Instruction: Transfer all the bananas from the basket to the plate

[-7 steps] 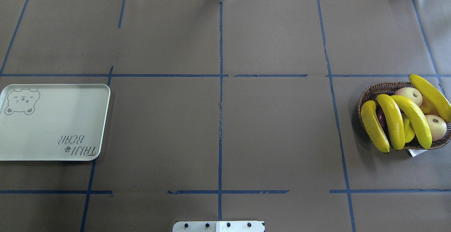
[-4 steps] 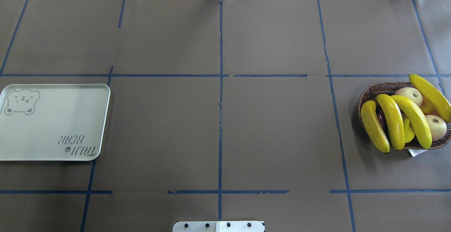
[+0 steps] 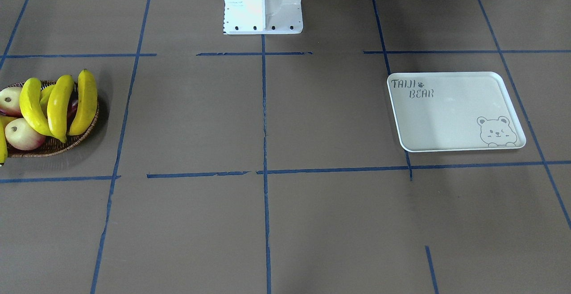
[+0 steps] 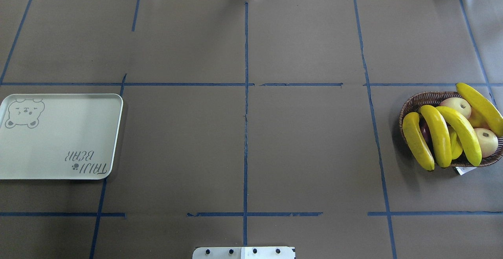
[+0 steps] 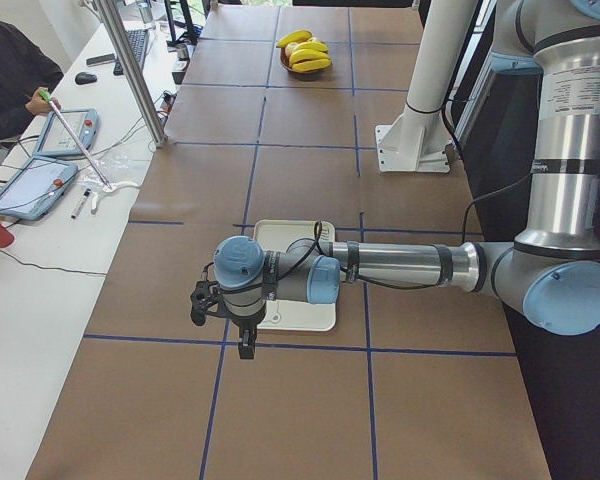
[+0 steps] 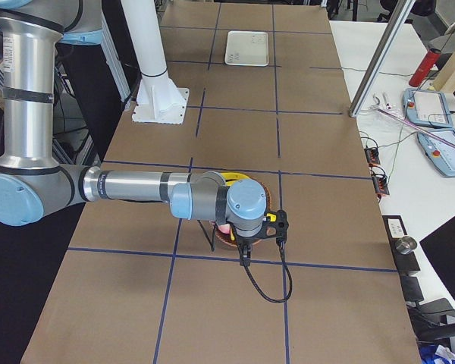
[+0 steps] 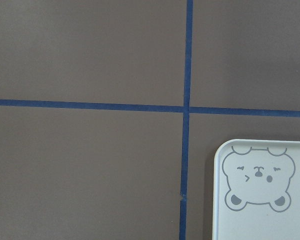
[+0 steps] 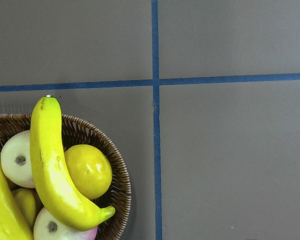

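**A:** What do the bananas point(image 4: 440, 137) look like?

**B:** There are four, bright yellow and glossy, each with a long curve and a small dark tip. Three lie side by side across the half of the basket point(image 4: 412, 102) nearer the desk's middle. Their near ends hang over the rim towards the robot's edge. The fourth rests along the other half, and its far tip pokes past the rim towards the operators' edge.

**A:** Anything else in there?

**B:** There are two pale, blushed apples point(image 4: 457, 106) and a round yellow fruit point(image 8: 88, 171), packed under and between the bananas. The basket is brown wicker, shallow and round. It sits at the right end of the desk point(image 4: 306, 149), about midway between the near and far edges.

**A:** And the plate?

**B:** The plate point(image 4: 59, 141) is at the left end, well apart from the basket. It is cream-white with rounded corners and a raised rim. A bear face sits in one corner and "TAIJI BEAR" in the opposite one.

**A:** The arms?

**B:** The left claw point(image 5: 245, 345) hangs just past the plate's outer edge, and the right claw point(image 6: 243, 256) hangs above the basket. Both appear only in the side views, so I cannot tell whether either is spread or pinched. Blue tape lines point(image 4: 246, 133) divide the brown desk into squares.
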